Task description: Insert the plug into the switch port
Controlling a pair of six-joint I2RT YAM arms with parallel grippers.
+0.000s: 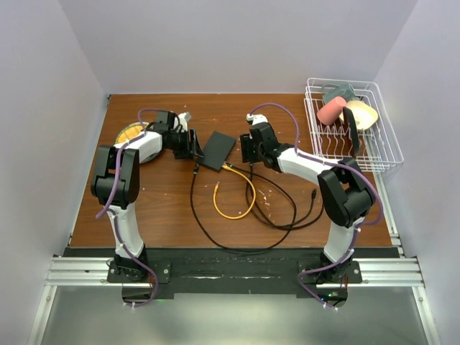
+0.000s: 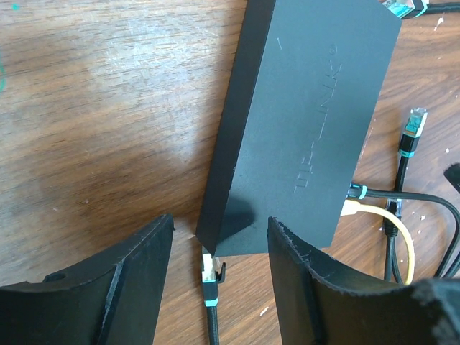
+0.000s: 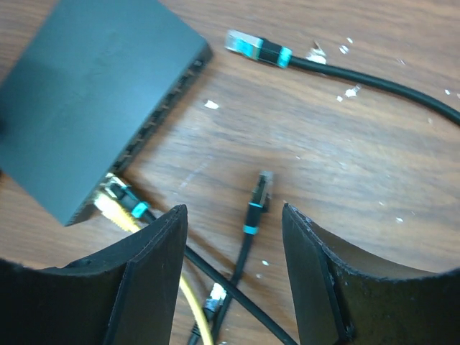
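Note:
The switch (image 1: 218,149) is a flat dark box lying between my two grippers. In the right wrist view its port row (image 3: 154,118) runs along the edge facing me, with a yellow cable and a black plug (image 3: 121,195) seated at the near end. A loose plug (image 3: 260,190) on a black cable with teal bands lies on the table between my open right gripper's (image 3: 233,266) fingers, untouched. My left gripper (image 2: 219,287) is open, straddling the switch's (image 2: 302,122) near corner. Another plug (image 2: 209,272) lies at that corner between its fingers.
A third loose plug (image 3: 248,47) lies beyond the right gripper. Yellow (image 1: 233,205) and black (image 1: 287,208) cables loop over the table's middle. A white dish rack (image 1: 374,154) with crockery stands at the right edge. A yellow dish (image 1: 129,133) sits behind the left arm.

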